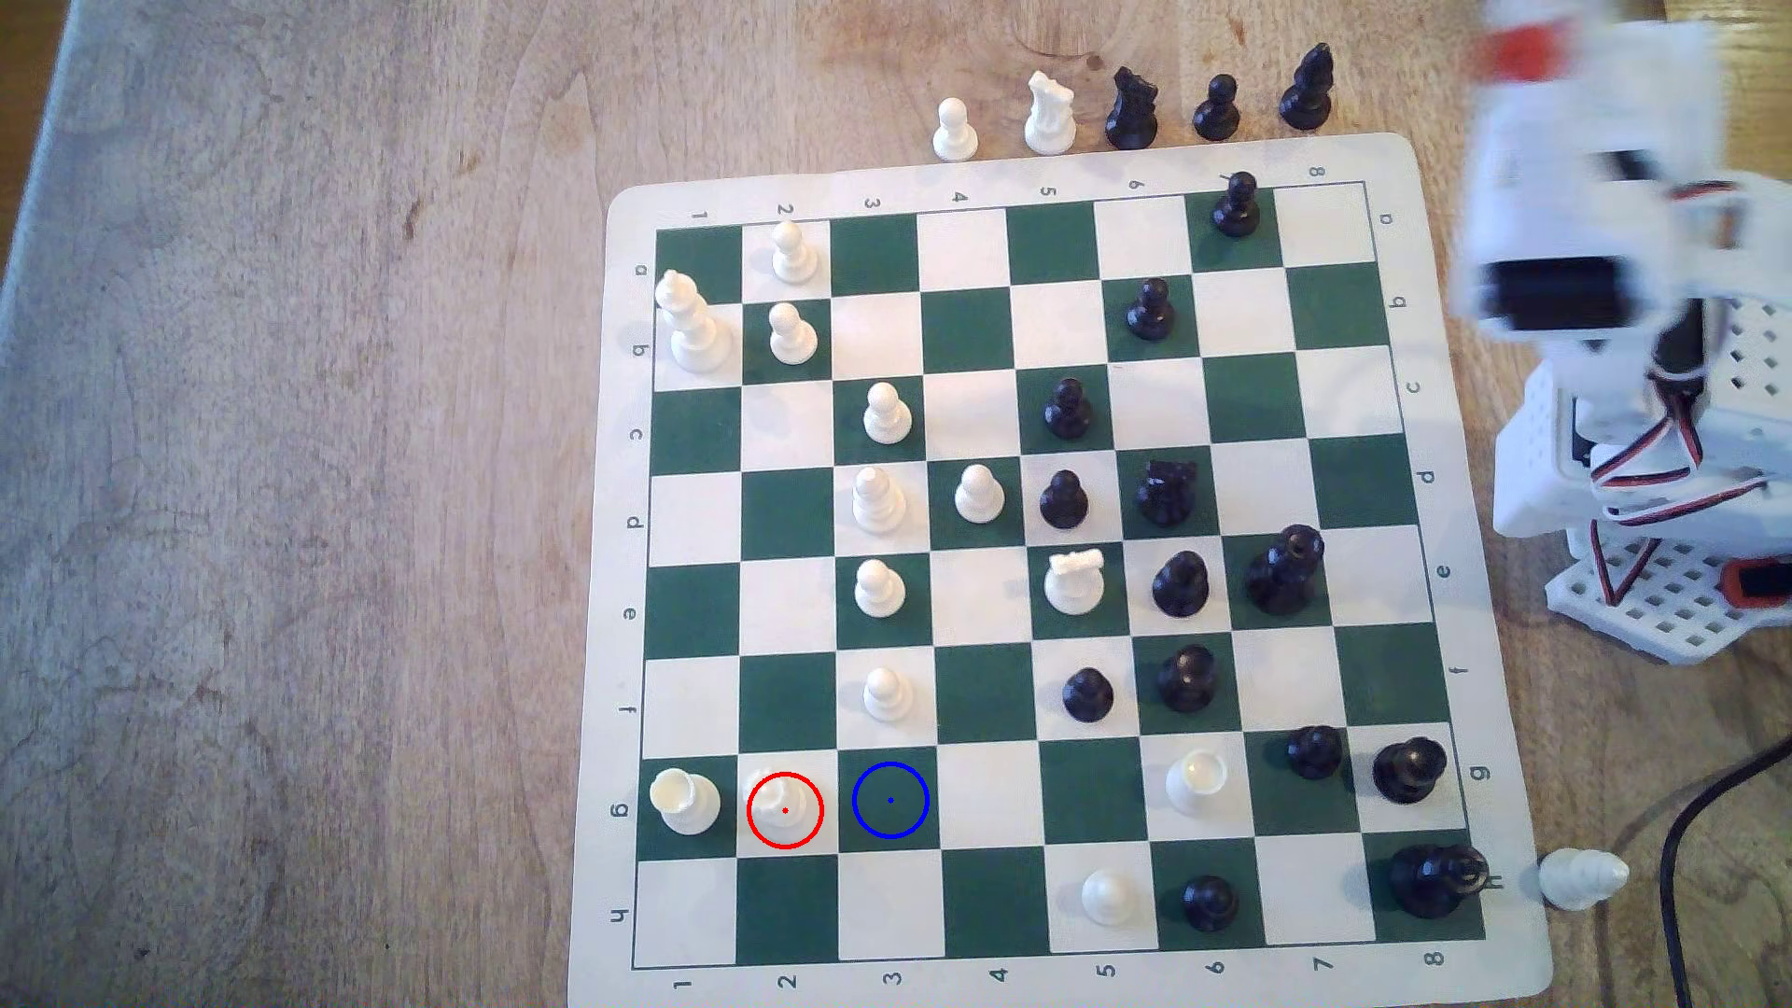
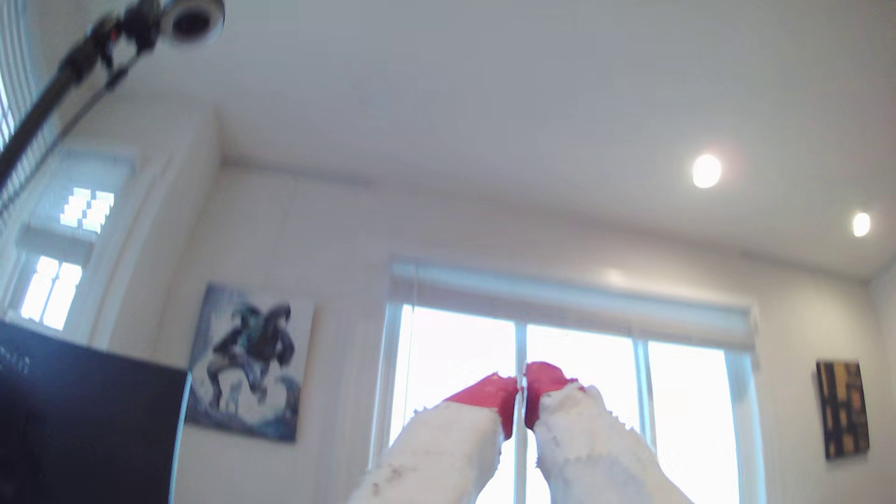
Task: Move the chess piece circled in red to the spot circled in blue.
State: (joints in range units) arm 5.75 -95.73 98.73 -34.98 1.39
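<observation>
On my exterior view a wooden counter (image 1: 291,485) carries the chessboard (image 1: 1018,582). The red-ringed cream piece (image 1: 784,806) stands at the board's seven o'clock, with the blue-ringed green square (image 1: 890,800) touching its square at three o'clock. The blurred arm (image 1: 1600,242) hangs at two o'clock. On my wrist view, the claw (image 2: 522,392) points at a bright window (image 2: 679,412), red tips nearly together, gripping nothing.

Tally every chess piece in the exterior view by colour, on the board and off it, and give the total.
White pieces: 16, counting the chess piece circled in red
Black pieces: 16
Total: 32
</observation>
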